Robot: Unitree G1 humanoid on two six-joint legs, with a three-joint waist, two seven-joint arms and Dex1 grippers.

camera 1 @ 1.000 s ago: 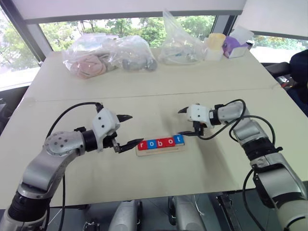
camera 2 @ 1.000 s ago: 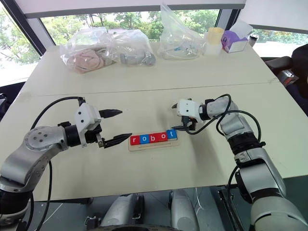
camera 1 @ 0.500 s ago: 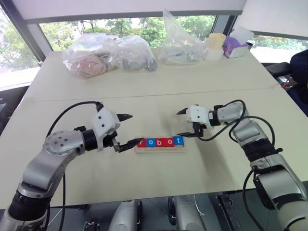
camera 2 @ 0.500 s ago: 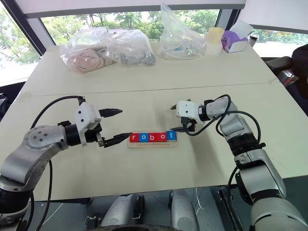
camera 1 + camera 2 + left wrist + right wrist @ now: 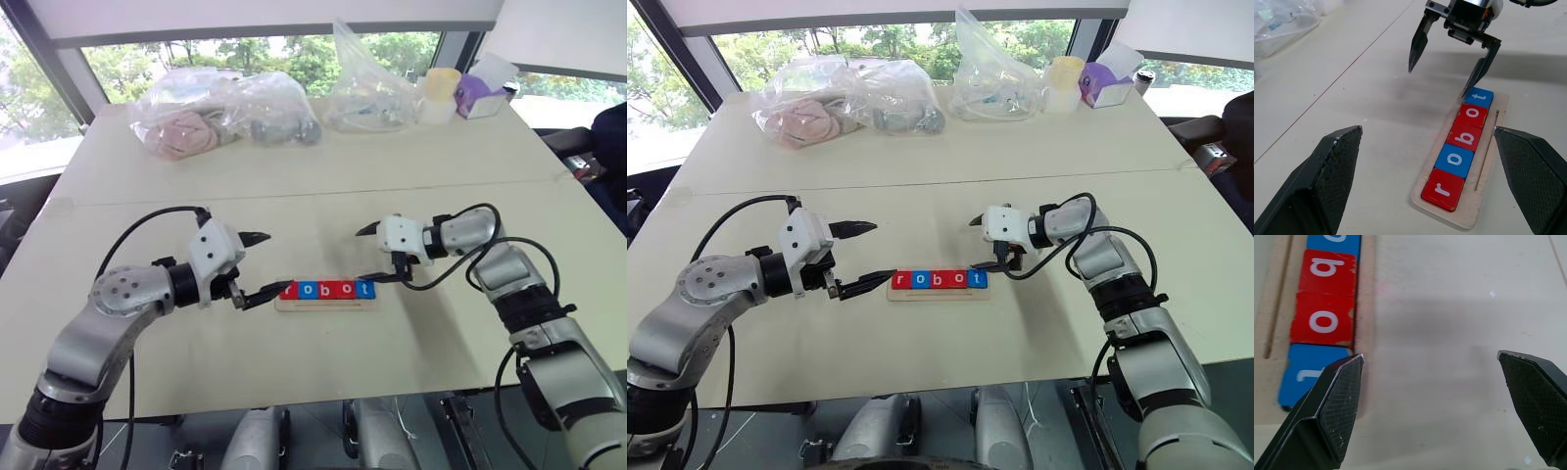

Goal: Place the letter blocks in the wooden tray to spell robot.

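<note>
The wooden tray (image 5: pixel 324 305) lies at mid-table with the letter blocks (image 5: pixel 325 290) in a row in its slot. From left to right they read red r (image 5: pixel 1442 189), blue o (image 5: pixel 1455 160), red b (image 5: pixel 1465 135), red o (image 5: pixel 1473 114), blue t (image 5: pixel 1480 96). My left gripper (image 5: pixel 276 261) is open at the tray's left end, its lower fingertip right by the r. Open too, my right gripper (image 5: pixel 360 256) stands at the right end, with its lower fingertip at the t block (image 5: pixel 1312 372). Neither holds anything.
Clear plastic bags (image 5: pixel 220 116) and another bag (image 5: pixel 367 93) lie along the table's far side. Beside them stand a pale cup (image 5: pixel 439 93) and a purple box (image 5: pixel 480 96). A seam (image 5: pixel 294 196) crosses the table behind the grippers.
The tray with its row has swung slightly from a small tilt to lying level across the view. Both grippers have stayed open and almost in place.
</note>
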